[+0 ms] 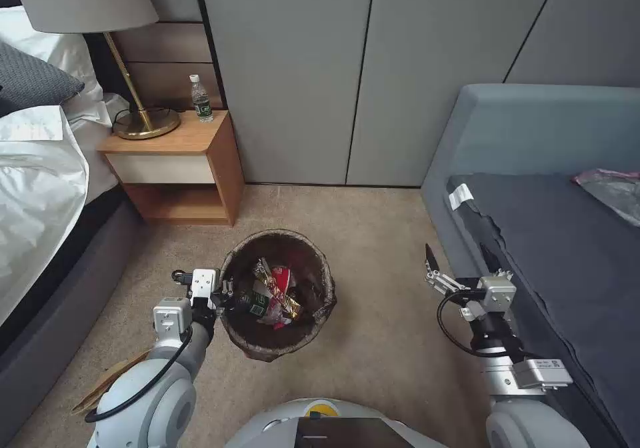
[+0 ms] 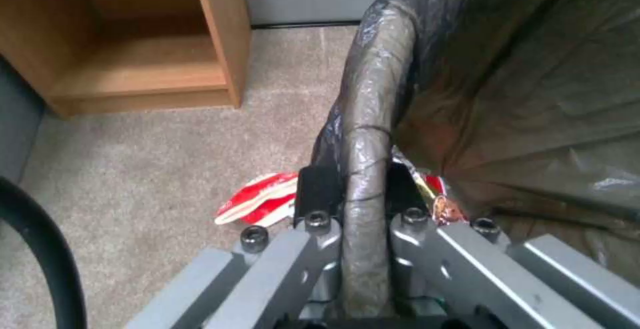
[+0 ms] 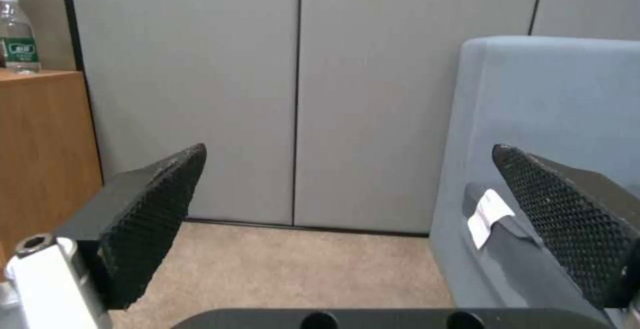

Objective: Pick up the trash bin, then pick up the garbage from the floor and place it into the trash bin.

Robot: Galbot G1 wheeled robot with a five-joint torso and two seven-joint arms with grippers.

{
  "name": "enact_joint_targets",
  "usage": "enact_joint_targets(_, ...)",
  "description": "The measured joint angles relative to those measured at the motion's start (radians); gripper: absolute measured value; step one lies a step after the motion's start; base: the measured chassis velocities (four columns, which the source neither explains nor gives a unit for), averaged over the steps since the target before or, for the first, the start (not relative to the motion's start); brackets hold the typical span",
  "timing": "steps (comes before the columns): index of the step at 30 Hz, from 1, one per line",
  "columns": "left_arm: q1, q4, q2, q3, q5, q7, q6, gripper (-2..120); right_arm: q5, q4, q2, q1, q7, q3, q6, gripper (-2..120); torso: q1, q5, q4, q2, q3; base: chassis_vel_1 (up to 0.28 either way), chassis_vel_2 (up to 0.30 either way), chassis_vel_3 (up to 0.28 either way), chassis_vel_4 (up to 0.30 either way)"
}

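The left gripper pinched the bag-wrapped rim of the trash bin, one black finger outside the rim and one inside, clamped on the crinkled dark film. By that grip, the bin appeared already picked up or about to be. Inside the round bin lay garbage: a glossy gold-brown wrapper, a red-white piece and a green-labelled bottle, so much of the collecting looked done. One flattened red-white carton lay on the short-pile beige carpet just beside the bin's outer wall, left to gather. Tan cardboard rested by the robot's left shoulder. The right gripper hung empty near the grey sofa, its mesh-textured pads spread wide. Farther off, a clear bottle stood at the wooden nightstand's back corner.
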Motion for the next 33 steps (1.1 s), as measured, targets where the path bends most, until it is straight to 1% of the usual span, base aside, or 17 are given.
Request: enact_joint_targets(33, -0.003, 0.0, -0.01, -0.001, -0.001, 0.002, 0.001, 2, 0.008, -0.011, -0.013, 0.013, 0.015, -0.016, -0.022, 100, 0.0, 0.0, 0.0, 0.0, 0.0, 0.001, 0.001, 0.001, 0.002)
